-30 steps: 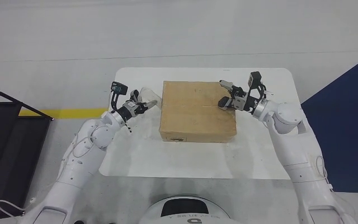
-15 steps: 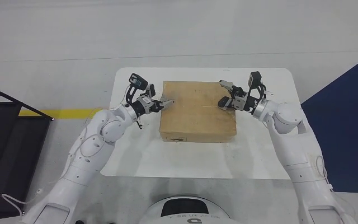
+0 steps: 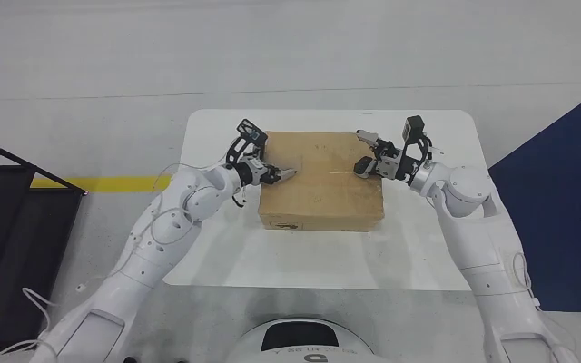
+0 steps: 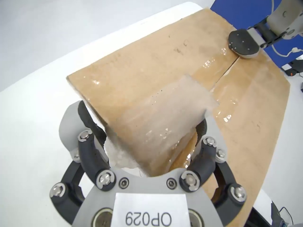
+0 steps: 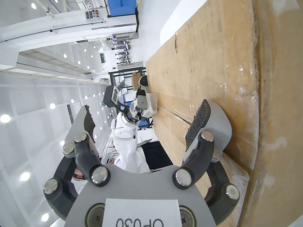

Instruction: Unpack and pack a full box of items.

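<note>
Fingers [image 4: 91, 128] of the left gripper [image 3: 280, 173] are open around a strip of clear tape [image 4: 165, 116]. The right gripper [image 3: 363, 152] has its fingers [image 5: 200, 121] spread wide, with nothing between them.

Grey floor [image 3: 272, 54] lies all round. A yellow line [image 3: 109, 183] runs along it on the left, a black frame [image 3: 27, 227] stands at the left edge, and a blue panel [image 3: 545, 181] stands on the right.

The white bench [image 3: 418, 254] has rounded corners and carries one brown cardboard box [image 3: 322, 195]. The box sits near the bench's far edge, about midway between its sides. It is closed: the two top flaps meet in a seam that runs across the lid from left to right, and glossy clear film lies along that seam. The cardboard is scuffed, and the right wrist view shows a short tear in the far flap's edge.

The left gripper hangs over the lid's left edge, close to that end of the seam. The right gripper is at the opposite, right edge. One of its pads lies on the lid at the seam's end, and its other finger is raised off the cardboard.

The tape is wide, cloudy and crinkled. It rises from between the left fingers and leans over the lid's left part. I cannot tell whether its free end touches the cardboard.
</note>
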